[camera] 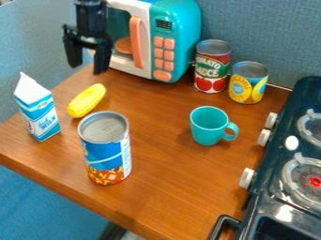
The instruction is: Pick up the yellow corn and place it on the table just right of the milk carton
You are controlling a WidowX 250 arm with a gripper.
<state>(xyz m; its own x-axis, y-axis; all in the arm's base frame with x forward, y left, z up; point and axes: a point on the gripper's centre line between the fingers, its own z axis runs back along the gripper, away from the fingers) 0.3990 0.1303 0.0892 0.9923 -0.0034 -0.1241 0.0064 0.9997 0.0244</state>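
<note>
Mug (pixel 210 125) between large can (pixel 105 149) and stove (pixel 294 173), microwave (pixel 153 40) behind.

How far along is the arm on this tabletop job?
Done: nothing clearly; the blue can, milk carton and turquoise mug stand apart on the table. In hand: nothing; the gripper hangs open near the toy microwave. Left: probably all the handling, as nothing is grasped.

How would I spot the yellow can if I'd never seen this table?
Find the microwave at the back of the table. Just right of it in the picture stands a red can. The yellow can is beside that, nearer the stove: shorter, with a mostly yellow label.
</note>
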